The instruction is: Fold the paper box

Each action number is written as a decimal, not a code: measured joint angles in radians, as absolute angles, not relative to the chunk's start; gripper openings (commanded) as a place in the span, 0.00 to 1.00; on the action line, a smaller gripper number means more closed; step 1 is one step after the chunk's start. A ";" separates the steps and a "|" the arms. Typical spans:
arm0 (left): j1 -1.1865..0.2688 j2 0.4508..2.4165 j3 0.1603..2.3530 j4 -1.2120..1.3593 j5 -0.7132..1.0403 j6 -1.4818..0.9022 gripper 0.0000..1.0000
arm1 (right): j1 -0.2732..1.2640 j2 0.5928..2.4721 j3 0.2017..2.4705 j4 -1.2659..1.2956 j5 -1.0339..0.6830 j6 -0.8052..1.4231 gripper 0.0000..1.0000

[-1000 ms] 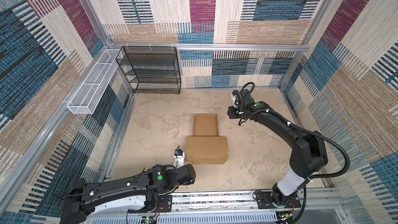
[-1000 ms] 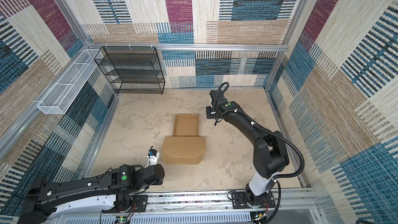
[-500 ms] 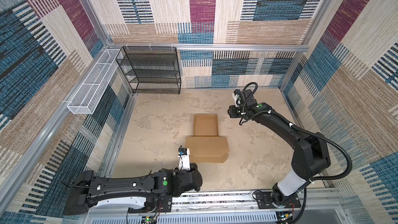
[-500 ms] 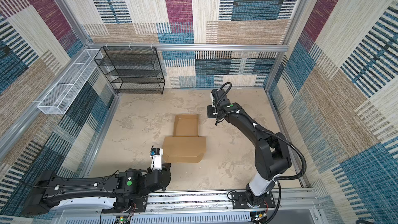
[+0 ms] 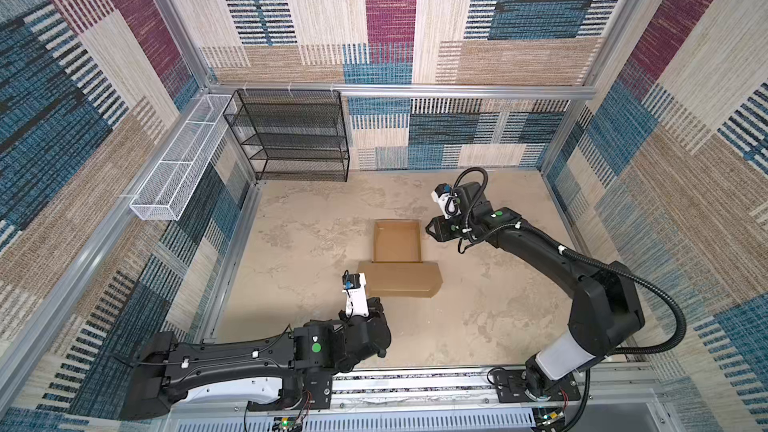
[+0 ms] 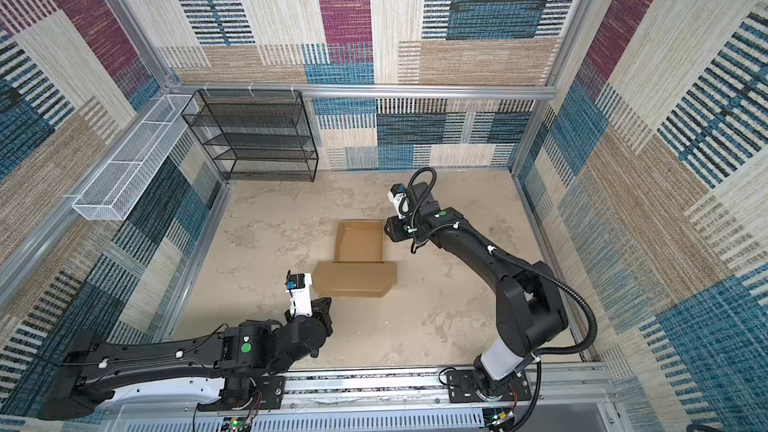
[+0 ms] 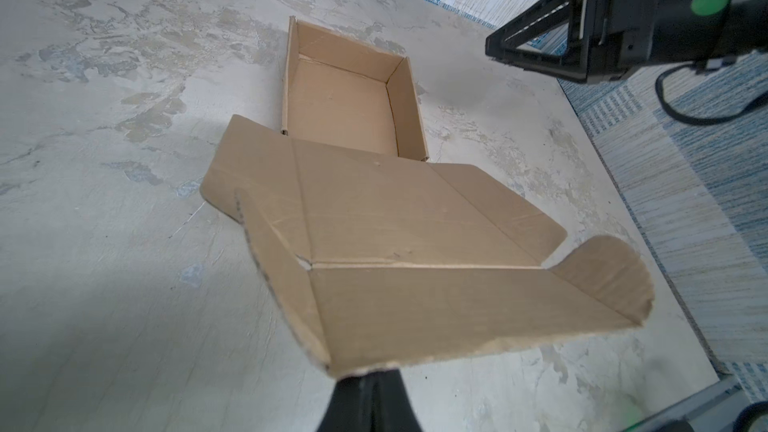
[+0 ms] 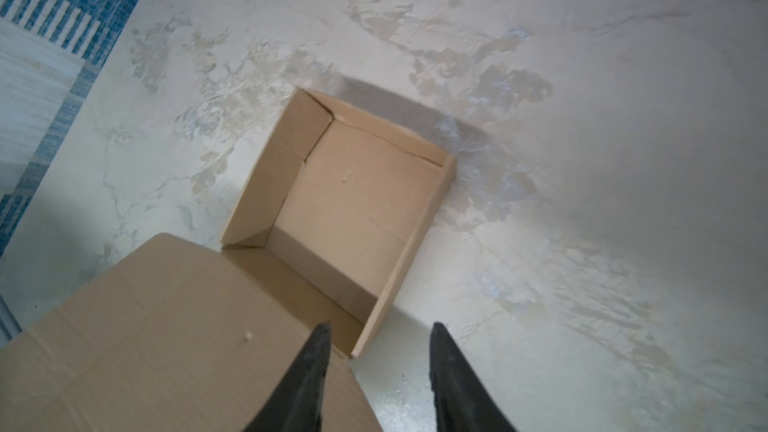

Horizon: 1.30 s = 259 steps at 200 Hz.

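Paper box (image 5: 397,259) sits mid-counter (image 5: 299,251), half done. The tray (image 8: 357,209), walls up, lies farthest out from the left tool (image 7: 368,382). The lid panel (image 7: 395,209) is spread open btwn tray and that tool, w/ the front flap (image 7: 457,309) bent at its crease right at the tips. Left tool is pinched fully together, tips at the flap's free edge; can't tell if any cardboard is actually nipped. Right tool (image 8: 380,326) hangs part-spread w/ nothing in it, well above the counter, off the tray's right side toward its far end. The hinge corner shows in the gap btwn its fingers, no contact visible. Next is prob swinging the lid over the tray & tucking in the flap + rounded ears (image 7: 602,276). Risks: closed tips give only a push or a thin nip, so the flap can slip off and the lid flops back. Box looks light, counter looks smooth, and the tray isn't pinned, so a push from the left tool's side may shove the whole box away instead of bending the hinge. Ears splay outward, so they may land outside the walls or crush one. Right tool could get caught under the lid coming down. Both arms work the same spot, so a clash is poss.
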<state>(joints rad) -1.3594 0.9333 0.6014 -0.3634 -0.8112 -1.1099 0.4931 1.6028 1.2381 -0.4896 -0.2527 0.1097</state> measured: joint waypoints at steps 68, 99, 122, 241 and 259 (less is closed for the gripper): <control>-1.242 0.990 0.626 -0.264 -0.754 -1.023 0.00 | 0.597 1.624 1.161 -0.480 -0.286 0.093 0.38; -1.171 1.021 0.642 -0.212 -0.708 -0.990 0.00 | 0.604 1.608 1.131 -0.474 -0.316 0.089 0.37; -1.127 1.041 0.651 -0.181 -0.676 -0.964 0.00 | 0.609 1.592 1.124 -0.464 -0.345 0.089 0.37; -0.916 1.179 0.714 -0.048 -0.508 -0.859 0.00 | 0.643 1.540 1.070 -0.434 -0.430 0.104 0.34; -0.900 1.211 0.739 -0.030 -0.486 -0.839 0.00 | 0.648 1.536 1.070 -0.430 -0.441 0.105 0.34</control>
